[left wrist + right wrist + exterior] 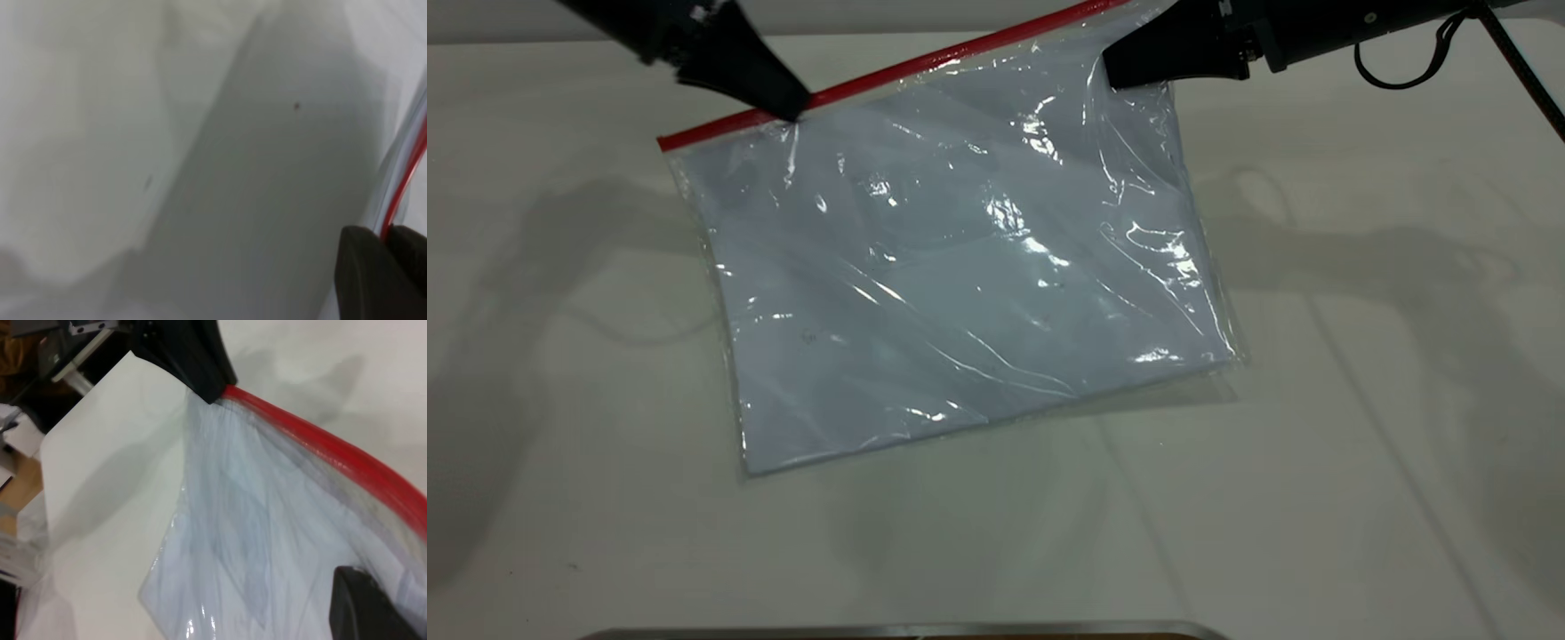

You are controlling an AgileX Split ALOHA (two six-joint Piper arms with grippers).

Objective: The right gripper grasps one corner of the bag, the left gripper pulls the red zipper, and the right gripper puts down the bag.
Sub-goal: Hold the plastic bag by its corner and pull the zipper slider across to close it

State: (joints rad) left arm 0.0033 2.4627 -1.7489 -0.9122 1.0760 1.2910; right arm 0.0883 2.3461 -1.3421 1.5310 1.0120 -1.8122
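Observation:
The bag (960, 276) is a clear pouch with pale blue-white sheets inside, its far edge lifted off the white table. The red zipper (925, 64) runs along that raised edge. My right gripper (1113, 71) is shut on the bag's far right corner, just below the zipper. It also shows in the right wrist view (347, 587), with the bag (253, 540) and zipper (320, 440) ahead of it. My left gripper (793, 111) is shut on the red zipper near its left end. In the left wrist view (387, 233) its jaws pinch the red strip (407, 180).
The white table (1360, 400) spreads all round the bag. A metal edge (907, 631) lies along the near side. Equipment stands beyond the table's far edge in the right wrist view (47, 360).

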